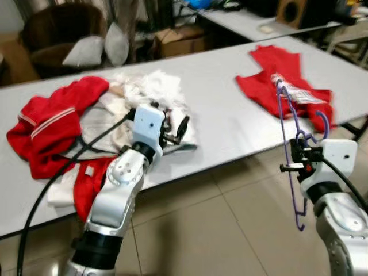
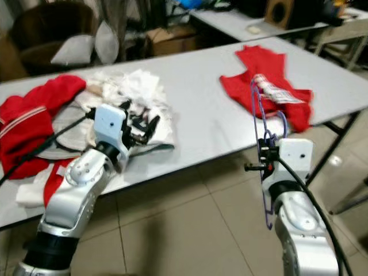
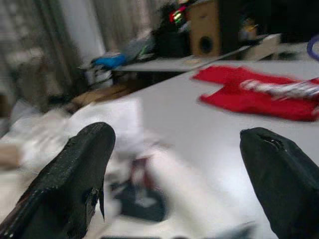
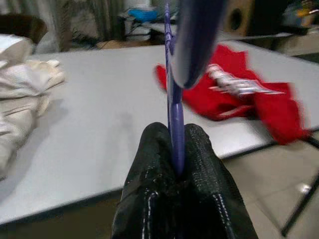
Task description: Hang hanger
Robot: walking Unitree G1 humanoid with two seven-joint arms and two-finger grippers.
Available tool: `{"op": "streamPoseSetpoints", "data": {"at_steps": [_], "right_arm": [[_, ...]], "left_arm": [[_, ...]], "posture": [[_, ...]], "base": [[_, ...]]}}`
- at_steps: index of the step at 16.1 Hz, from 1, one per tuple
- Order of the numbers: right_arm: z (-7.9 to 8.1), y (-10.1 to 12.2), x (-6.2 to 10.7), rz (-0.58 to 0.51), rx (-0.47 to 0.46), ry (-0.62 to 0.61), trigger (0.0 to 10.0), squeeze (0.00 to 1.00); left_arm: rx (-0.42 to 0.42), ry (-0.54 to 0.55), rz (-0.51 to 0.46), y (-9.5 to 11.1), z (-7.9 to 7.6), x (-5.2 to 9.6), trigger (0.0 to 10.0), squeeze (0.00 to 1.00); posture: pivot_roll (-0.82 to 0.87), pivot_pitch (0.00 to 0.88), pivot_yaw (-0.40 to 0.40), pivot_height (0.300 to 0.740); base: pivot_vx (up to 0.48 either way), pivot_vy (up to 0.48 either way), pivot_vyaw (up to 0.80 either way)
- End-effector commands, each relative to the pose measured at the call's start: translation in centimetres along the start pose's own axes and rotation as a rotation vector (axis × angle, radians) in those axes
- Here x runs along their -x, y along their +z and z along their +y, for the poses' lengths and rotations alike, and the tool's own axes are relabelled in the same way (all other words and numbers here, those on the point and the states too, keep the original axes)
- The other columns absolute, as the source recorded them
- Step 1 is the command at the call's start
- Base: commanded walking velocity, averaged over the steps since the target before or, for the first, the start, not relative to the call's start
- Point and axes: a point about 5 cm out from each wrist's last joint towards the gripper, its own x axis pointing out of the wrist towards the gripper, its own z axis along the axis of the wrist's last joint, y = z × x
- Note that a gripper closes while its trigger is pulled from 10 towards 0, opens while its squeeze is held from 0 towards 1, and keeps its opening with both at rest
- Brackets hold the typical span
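A long pale grey table (image 1: pixel 230 109) runs across a cluttered room floored in beige tiles (image 1: pixel 213 230), with a second grey table (image 1: pixel 247 23) behind it carrying a wooden speaker box (image 1: pixel 292 11), and a dark brown armchair (image 1: pixel 57 34) with pale cushions (image 1: pixel 98 49) at far left. On the left end of the long table lies a heap of crumpled red and white garments (image 1: pixel 75 126); toward the right end a flat red shirt (image 1: pixel 276 80) lies with a white print (image 1: pixel 299 92) on it. The robot's silver left arm (image 1: pixel 118 195) reaches up to the near table edge, its left gripper (image 1: pixel 175 133) held with black fingers (image 3: pixel 75 179) spread wide over the white laundry, holding nothing. At near right, off the table's edge and above the floor, the right gripper (image 1: pixel 294 158) is pinched tight on the thin purple wire hanger (image 1: pixel 290 155), which stands upright in front of the red shirt, its hook (image 1: pixel 322 122) curling at the side.
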Motion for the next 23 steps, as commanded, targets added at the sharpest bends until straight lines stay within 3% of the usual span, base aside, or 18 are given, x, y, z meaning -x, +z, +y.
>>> {"op": "streamPoseSetpoints", "data": {"at_steps": [1,8,11,12,13,15,16,19,21,23], "right_arm": [[0.2,0.3,-0.2,-0.013,-0.004,0.022,10.0,0.00],[0.1,0.0,-0.3,0.000,0.006,0.028,10.0,0.00],[-0.1,-0.3,-0.2,0.019,0.023,0.066,10.0,0.00],[-0.4,-0.6,0.0,0.050,0.043,0.123,10.0,0.00],[-0.6,-0.7,0.1,0.062,0.053,0.150,10.0,0.00],[-1.9,-1.2,0.8,0.115,0.110,0.245,10.0,0.00],[-2.3,-1.3,1.0,0.127,0.118,0.254,10.0,0.00],[-2.4,-1.5,1.4,0.148,0.127,0.280,10.0,0.00],[-1.7,-1.7,1.7,0.160,0.116,0.332,10.0,0.00],[-1.5,-1.9,1.8,0.163,0.114,0.344,10.0,0.00]], "left_arm": [[-0.012,0.030,0.009,-0.1,0.5,0.0,10.0,0.00],[-0.050,0.077,0.029,-0.3,1.3,0.2,10.0,0.00],[-0.038,-0.041,0.033,-0.3,0.9,0.6,10.0,0.00],[-0.048,-0.115,0.061,-0.6,0.9,0.8,10.0,0.56],[-0.054,-0.137,0.074,-0.7,0.9,0.8,10.0,1.00],[-0.135,-0.243,0.193,-2.0,0.7,1.0,10.0,1.00],[-0.175,-0.266,0.241,-2.7,0.7,1.1,10.0,0.03],[-0.199,-0.268,0.328,-3.7,0.9,1.2,10.0,0.00],[-0.079,-0.297,0.379,-4.3,0.3,1.4,10.0,0.00],[-0.011,-0.303,0.383,-4.4,0.0,1.2,10.0,0.00]], "posture": [[0.05,0.000,0.024,0.740],[0.05,0.000,0.019,0.740],[0.06,0.000,0.027,0.740],[0.06,0.000,0.031,0.740],[0.05,0.000,0.033,0.740],[0.05,0.000,0.039,0.740],[0.05,0.000,0.041,0.740],[0.05,0.000,0.041,0.740],[0.04,0.000,0.042,0.740],[0.05,0.000,0.041,0.740]], "base": [[0.300,0.000,0.00],[0.305,0.000,0.00],[0.081,0.000,0.00],[0.000,0.000,0.00],[0.000,0.000,0.00],[0.000,0.000,0.00],[0.000,0.000,0.00],[0.000,0.000,0.00],[0.000,0.000,0.00],[0.000,0.000,0.00]]}}
